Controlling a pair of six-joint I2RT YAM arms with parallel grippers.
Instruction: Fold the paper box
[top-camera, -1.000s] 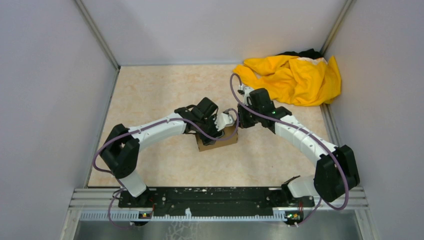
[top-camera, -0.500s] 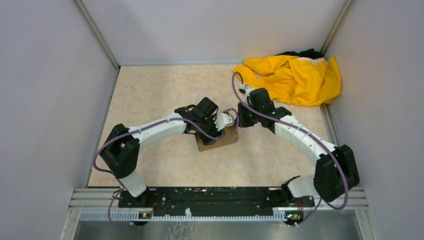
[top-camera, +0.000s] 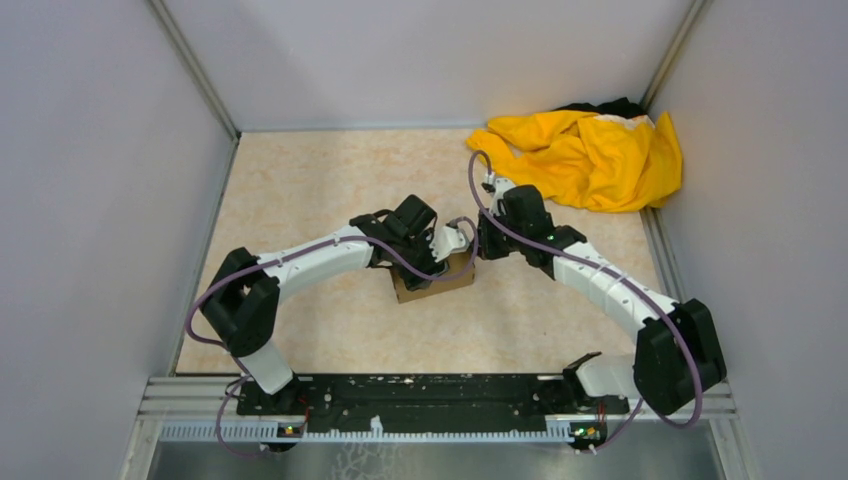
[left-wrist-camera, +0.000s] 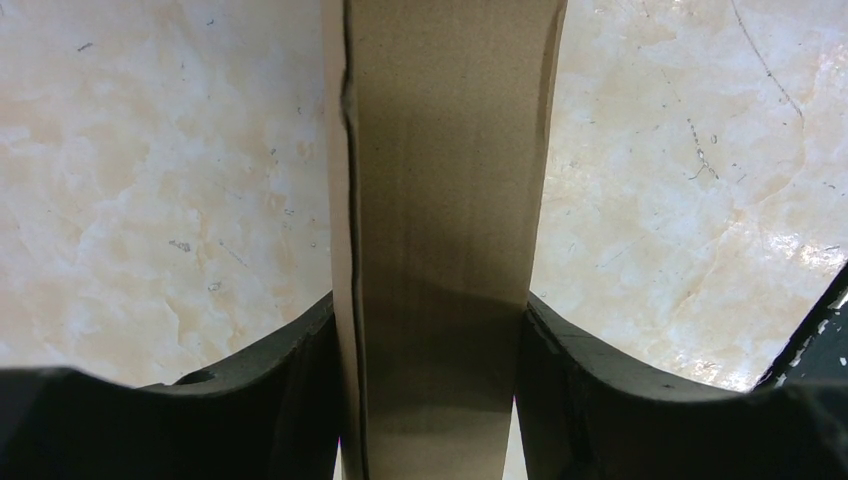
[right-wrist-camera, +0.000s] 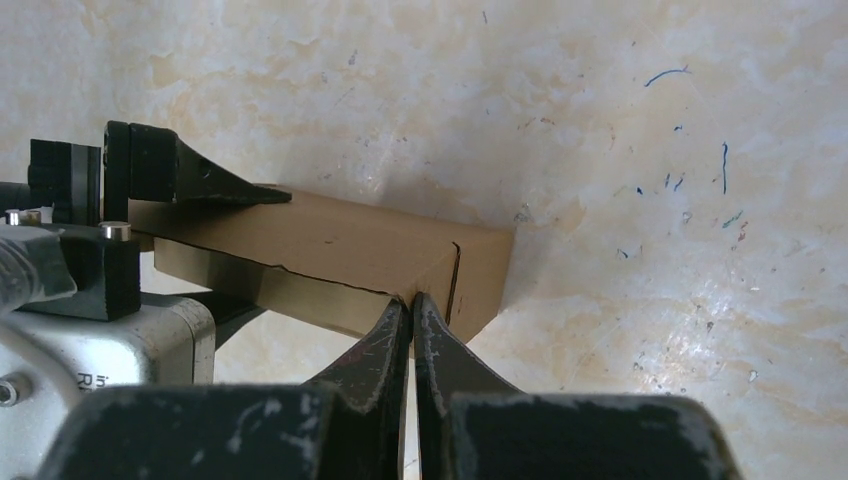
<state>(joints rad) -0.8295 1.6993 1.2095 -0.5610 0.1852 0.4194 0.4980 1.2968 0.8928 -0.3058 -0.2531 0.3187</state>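
Observation:
The paper box (top-camera: 436, 282), a small brown carton, lies at the middle of the table. My left gripper (top-camera: 443, 254) reaches over it from the left. In the left wrist view the box (left-wrist-camera: 445, 200) fills the whole gap between the black fingers (left-wrist-camera: 290, 390), so the left gripper (left-wrist-camera: 437, 400) is shut on the box's two long sides. From the right, my right gripper (top-camera: 481, 247) meets the carton's right end. Its jaws (right-wrist-camera: 411, 305) are pressed together with nothing between them, and the tips touch the box's upper edge (right-wrist-camera: 330, 245) near a slit at that end.
A crumpled yellow cloth (top-camera: 590, 155) lies in the back right corner over something dark. Grey walls close in the table on the left, back and right. The arm bases sit on the black rail (top-camera: 420, 395) at the near edge.
The right arm's elbow and forearm have sunk slightly toward the near right while its tips stay at the box end. The left arm and the box have not moved.

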